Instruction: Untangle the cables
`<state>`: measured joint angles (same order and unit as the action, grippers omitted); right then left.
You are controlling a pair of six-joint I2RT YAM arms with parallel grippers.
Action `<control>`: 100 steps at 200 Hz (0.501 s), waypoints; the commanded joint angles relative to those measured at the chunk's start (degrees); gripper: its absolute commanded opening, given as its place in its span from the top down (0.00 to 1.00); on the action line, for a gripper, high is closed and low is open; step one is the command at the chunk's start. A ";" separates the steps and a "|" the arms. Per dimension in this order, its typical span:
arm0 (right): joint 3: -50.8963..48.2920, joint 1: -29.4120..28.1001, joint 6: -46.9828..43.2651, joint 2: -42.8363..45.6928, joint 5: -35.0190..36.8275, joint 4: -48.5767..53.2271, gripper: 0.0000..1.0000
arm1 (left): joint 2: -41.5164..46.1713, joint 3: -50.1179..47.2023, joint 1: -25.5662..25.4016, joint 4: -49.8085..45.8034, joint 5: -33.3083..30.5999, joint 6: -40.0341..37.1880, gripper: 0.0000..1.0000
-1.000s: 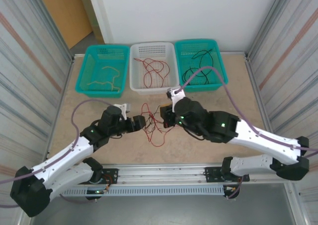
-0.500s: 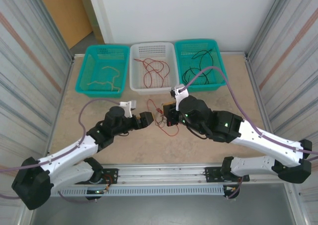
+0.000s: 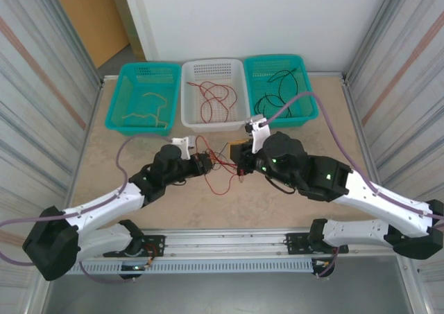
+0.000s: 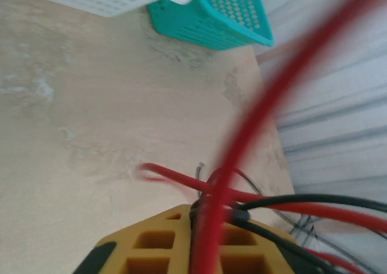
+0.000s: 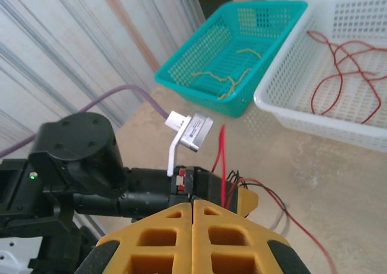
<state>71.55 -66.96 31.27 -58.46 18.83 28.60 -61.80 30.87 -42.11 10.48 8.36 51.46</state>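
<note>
Cables: red and black strands tangled at the centre of the surface, between both grippers.
Left gripper: at 9 o'clock of the tangle, clenched on the cables, with a red strand pinched between its yellow fingers.
Right gripper: at 3 o'clock of the tangle, clenched. Whether it pinches a strand is unclear.
Baskets: at 12 o'clock, a teal basket, a white basket and a second teal basket, holding tan, red and black cable.

Bright, even light; soft shadows; near red cable blurred.
</note>
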 commanded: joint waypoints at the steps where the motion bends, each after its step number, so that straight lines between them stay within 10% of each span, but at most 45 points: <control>1: 4.46 1.87 -3.98 5.08 4.99 -0.60 1.00 | 1.33 0.75 0.67 -14.37 -9.66 1.50 1.00; 86: 8.23 19.14 -1.85 6.41 -2.46 6.49 1.00 | 11.21 -5.89 6.34 -17.08 -5.25 -0.64 1.00; 100: 5.93 18.83 -0.18 3.19 -5.46 7.41 0.78 | 11.61 -5.57 6.34 -11.49 -0.63 -2.78 0.89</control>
<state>80.51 -48.38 28.32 -49.19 20.25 31.55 -51.46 25.34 -35.94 -9.30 1.43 52.10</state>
